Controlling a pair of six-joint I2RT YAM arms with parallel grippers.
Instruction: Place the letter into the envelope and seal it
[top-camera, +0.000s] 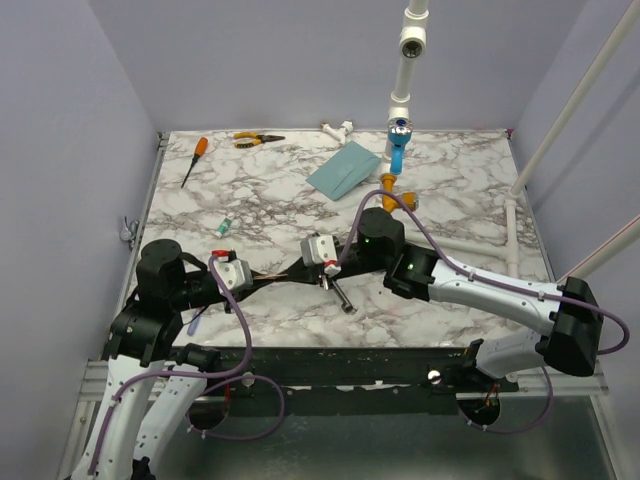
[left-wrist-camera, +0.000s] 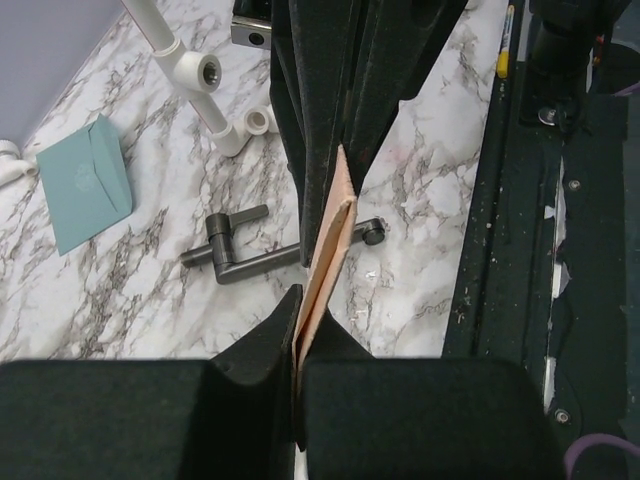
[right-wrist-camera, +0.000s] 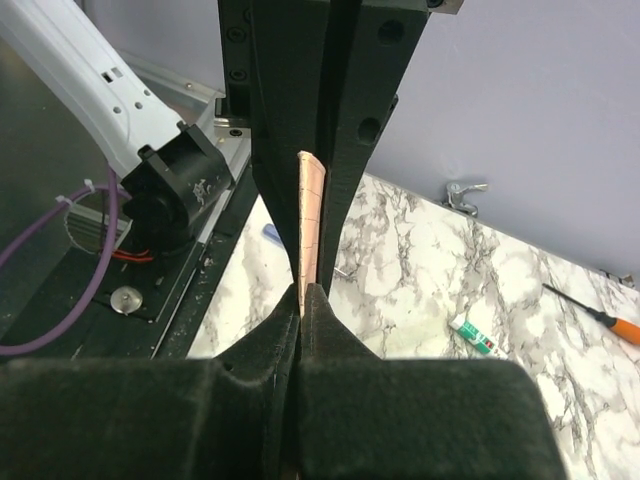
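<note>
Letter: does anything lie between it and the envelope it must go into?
Nothing visible does. The left hand and right hand pinch the letter; the envelope lies farther back, with only bare table between.

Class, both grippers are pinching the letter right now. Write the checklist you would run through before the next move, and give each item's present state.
1. The left gripper is shut on the letter: ok.
2. The right gripper is shut on the same letter: ok.
3. The envelope lies flat with nothing on it: ok.
4. The envelope flap is open for insertion: cannot tell.
5. The dark metal handle is off the path to the envelope: ok, it lies on the table below the grippers, on the near side.
</note>
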